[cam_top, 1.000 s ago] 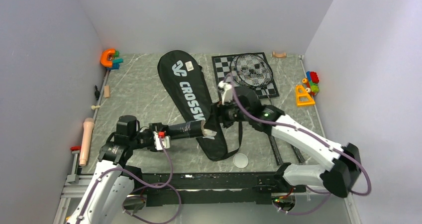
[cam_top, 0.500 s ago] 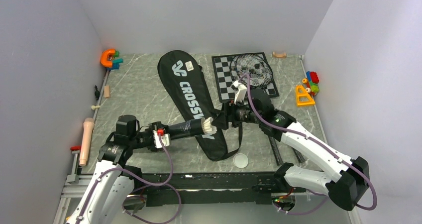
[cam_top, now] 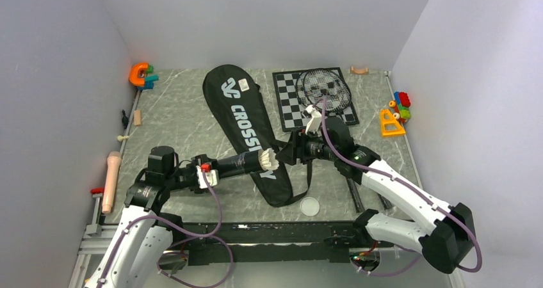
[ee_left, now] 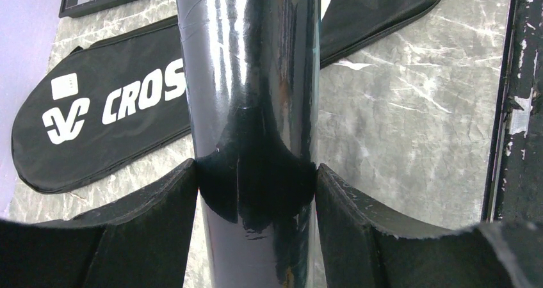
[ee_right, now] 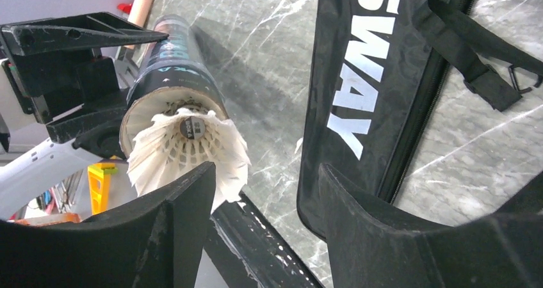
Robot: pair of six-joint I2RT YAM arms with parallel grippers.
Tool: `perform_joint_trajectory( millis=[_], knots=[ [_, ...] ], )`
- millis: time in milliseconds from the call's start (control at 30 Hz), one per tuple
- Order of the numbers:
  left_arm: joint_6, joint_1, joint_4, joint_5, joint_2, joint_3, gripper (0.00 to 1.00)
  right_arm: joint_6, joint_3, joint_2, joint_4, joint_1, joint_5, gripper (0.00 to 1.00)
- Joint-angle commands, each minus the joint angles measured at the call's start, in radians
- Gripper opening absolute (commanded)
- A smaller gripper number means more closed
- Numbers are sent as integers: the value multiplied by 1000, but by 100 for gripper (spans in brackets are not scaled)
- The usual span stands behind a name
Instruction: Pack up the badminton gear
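My left gripper (cam_top: 210,173) (ee_left: 256,192) is shut on the long dark tube (cam_top: 238,164) (ee_left: 246,77), holding it level above the table with its open mouth to the right. A white feather shuttlecock (cam_top: 269,160) (ee_right: 186,144) sticks out of that mouth. Just right of it, my right gripper (cam_top: 285,155) (ee_right: 266,179) stands open with nothing between its fingers. The black CROSSWAY bag (cam_top: 242,118) (ee_left: 96,121) (ee_right: 371,77) lies flat beneath. A racket head (cam_top: 326,88) rests on the chessboard. The white round lid (cam_top: 310,206) lies near the front.
The chessboard (cam_top: 285,102) sits at the back right. Colourful plastic toys (cam_top: 397,112) line the right wall, and an orange toy (cam_top: 141,75) is in the back left corner. A wooden pin (cam_top: 111,180) lies along the left edge. Walls close in on three sides.
My right gripper has drawn back to the right from the tube mouth and narrowed a little, leaving the shuttlecock in the tube. The left gripper still holds the tube.
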Motion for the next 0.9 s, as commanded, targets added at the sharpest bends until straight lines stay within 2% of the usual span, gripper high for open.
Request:
perform_joint_trajectory(
  millis=[0,267,567,633,767,867],
  knots=[
    [-7,-3,39,59,-3,46,2,35,14,48,105,6,-27,63],
    [-25,-3,62,70,8,48,2,49,0,111,148,66,-10,60],
    [-47,-6,89,93,39,71,2,48,57,248,189,160,56,59],
    [-50,-7,89,100,39,76,2,56,59,267,219,164,56,63],
    [-54,-9,94,101,39,74,2,76,72,306,284,170,34,76],
    [-46,-10,89,97,37,67,2,88,93,321,294,169,9,81]
  ],
)
